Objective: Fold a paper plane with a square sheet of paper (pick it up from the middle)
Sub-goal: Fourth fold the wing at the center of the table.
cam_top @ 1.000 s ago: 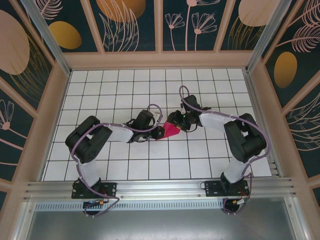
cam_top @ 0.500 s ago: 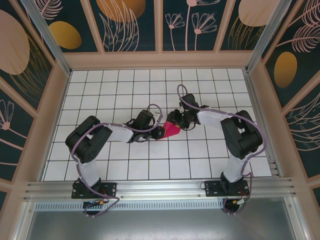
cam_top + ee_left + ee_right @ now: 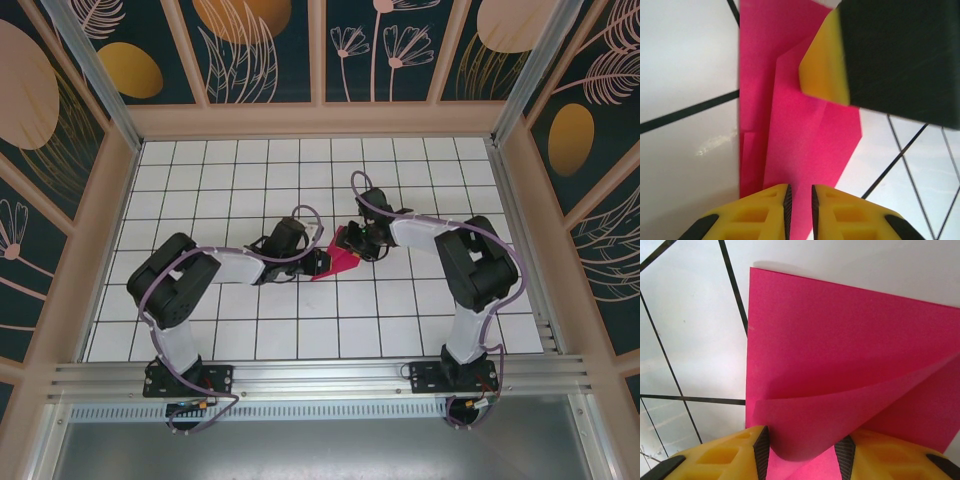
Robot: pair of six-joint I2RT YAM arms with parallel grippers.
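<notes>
The square sheet of paper (image 3: 343, 262), magenta-pink and folded into a pointed shape, lies mid-table between both grippers. My left gripper (image 3: 320, 263) sits at its left end. In the left wrist view my left gripper (image 3: 799, 187) has its jaws a narrow gap apart over the flat paper (image 3: 805, 130), and the right arm's yellow finger (image 3: 825, 65) presses at the far end. My right gripper (image 3: 349, 243) is at the paper's upper right. In the right wrist view my right gripper (image 3: 802, 437) is open, with a curled-up flap of the paper (image 3: 840, 410) bulging between its pads.
The table (image 3: 240, 180) is white tile with black grid lines. Wooden frame walls (image 3: 320, 120) stand at the back and both sides. An aluminium rail (image 3: 320, 375) runs along the near edge by the arm bases.
My right gripper has shifted a little left onto the paper and its jaws have narrowed round the flap. My left jaws have parted slightly. The paper's right side still lies on the table.
</notes>
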